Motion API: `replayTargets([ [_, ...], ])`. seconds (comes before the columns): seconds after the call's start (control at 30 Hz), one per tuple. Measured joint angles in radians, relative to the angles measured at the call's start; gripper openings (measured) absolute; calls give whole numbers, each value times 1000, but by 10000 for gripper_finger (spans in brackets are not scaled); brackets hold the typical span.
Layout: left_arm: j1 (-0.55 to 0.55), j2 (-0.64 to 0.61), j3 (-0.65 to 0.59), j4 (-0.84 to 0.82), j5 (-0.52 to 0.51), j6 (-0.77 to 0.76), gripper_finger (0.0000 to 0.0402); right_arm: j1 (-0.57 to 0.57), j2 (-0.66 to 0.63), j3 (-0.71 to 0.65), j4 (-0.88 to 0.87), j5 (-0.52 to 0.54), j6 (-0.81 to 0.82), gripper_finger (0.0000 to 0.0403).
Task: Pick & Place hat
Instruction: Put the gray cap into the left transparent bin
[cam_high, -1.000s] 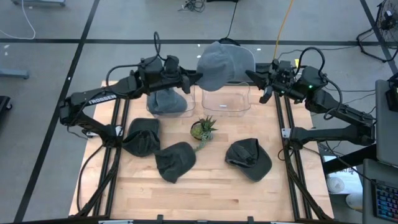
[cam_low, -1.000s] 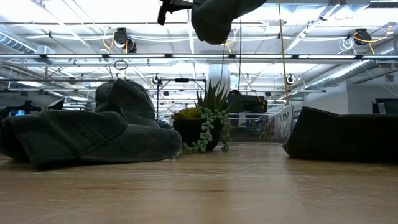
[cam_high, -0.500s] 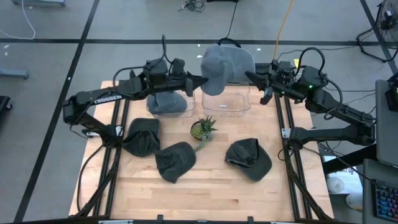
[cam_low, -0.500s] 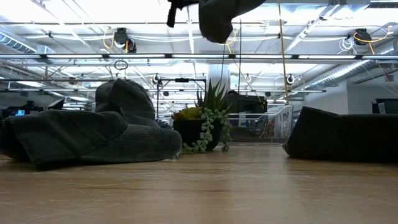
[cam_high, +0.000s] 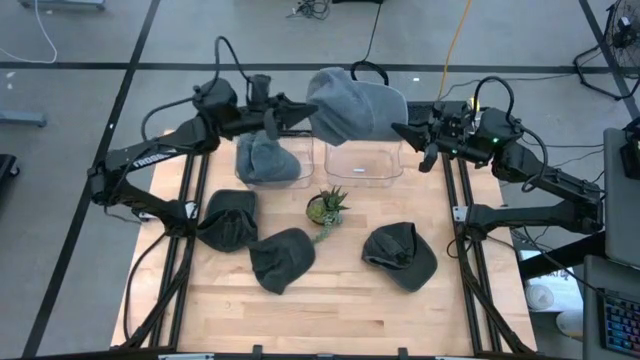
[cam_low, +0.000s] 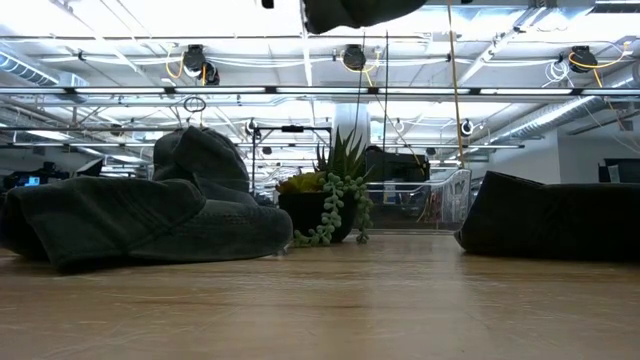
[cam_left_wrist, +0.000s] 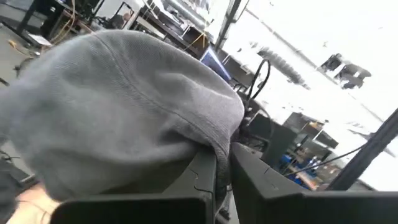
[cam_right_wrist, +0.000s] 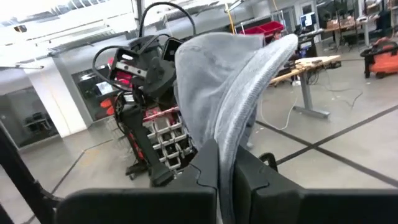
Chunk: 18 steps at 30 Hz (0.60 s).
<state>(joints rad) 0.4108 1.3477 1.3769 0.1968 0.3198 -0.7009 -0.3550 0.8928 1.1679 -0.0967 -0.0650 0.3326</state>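
Note:
A light grey hat (cam_high: 355, 108) hangs in the air between my two grippers, above the far edge of the table and over two clear bins. My left gripper (cam_high: 298, 112) is shut on its left side, my right gripper (cam_high: 402, 130) on its right side. In the low view only the hat's underside (cam_low: 345, 12) shows, at the picture's top. Another grey hat (cam_high: 265, 160) lies in the left bin. Three dark hats (cam_high: 228, 218) (cam_high: 282, 258) (cam_high: 400, 255) rest flat on the wooden table. My left gripper pinches the hat's lower edge (cam_left_wrist: 214, 140) between its two fingers, coming level from the table's left. The crown (cam_left_wrist: 118, 112) bulges above the fingers, and the hat is lifted clear. My right gripper pinches the hat's opposite edge, its brim, between its two fingers, level from the table's right. The cloth stands up from the fingers, clear of the bins.
The right clear bin (cam_high: 363, 160) stands beside the left bin (cam_high: 300, 170) at the table's far edge. A small potted plant (cam_high: 326, 205) stands mid-table between the dark hats. The near part of the table (cam_high: 340, 320) is bare wood.
My left gripper first moved toward the right, then drew back left and rose toward the far edge. The grey hat has gone up with it, and in the low view less of it shows. It spans wider between the grippers. My right gripper stayed nearly still.

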Motion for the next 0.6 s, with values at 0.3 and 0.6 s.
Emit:
replayTargets([
  [0.3,48,4,0,19,265,-181,22,-2,-4,0,5,-20,47,19],
  [0.6,72,4,1,117,387,-271,22,-3,-49,0,-39,-96,22,139],
])
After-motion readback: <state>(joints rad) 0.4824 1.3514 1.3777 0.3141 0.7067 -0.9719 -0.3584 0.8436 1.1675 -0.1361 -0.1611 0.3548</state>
